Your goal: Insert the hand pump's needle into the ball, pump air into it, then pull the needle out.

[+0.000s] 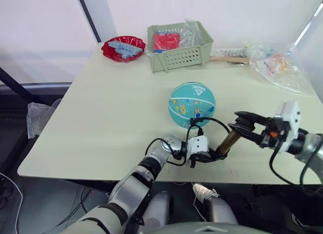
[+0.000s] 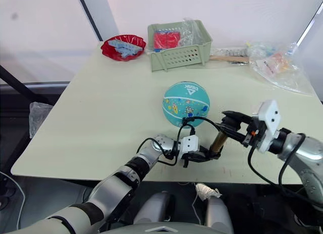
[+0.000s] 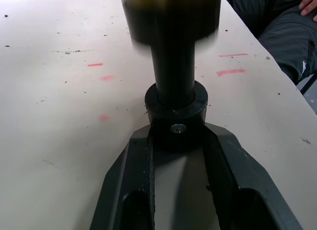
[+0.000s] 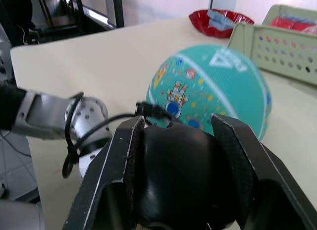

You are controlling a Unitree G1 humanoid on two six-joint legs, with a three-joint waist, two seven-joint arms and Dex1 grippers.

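The teal ball (image 1: 192, 104) with cartoon prints rests mid-table. Just in front of it the hand pump (image 1: 229, 140) slants up to the right, held at both ends. My left gripper (image 1: 212, 156) is shut on its lower black end (image 3: 176, 116), close to the table. Around the black handle (image 4: 178, 175) at the upper end my right gripper (image 1: 241, 124) is shut. The thin black hose (image 1: 214, 120) arcs from the pump to a small black fitting (image 4: 148, 110) pressed against the ball's near side. The needle tip itself is hidden there.
A green basket (image 1: 179, 45) and a red bowl (image 1: 123, 47) stand at the table's back. Plastic bags (image 1: 277, 62) lie at the back right. The table's front edge (image 1: 151, 179) runs just below both grippers. A person's leg (image 3: 277, 31) shows beyond the table edge.
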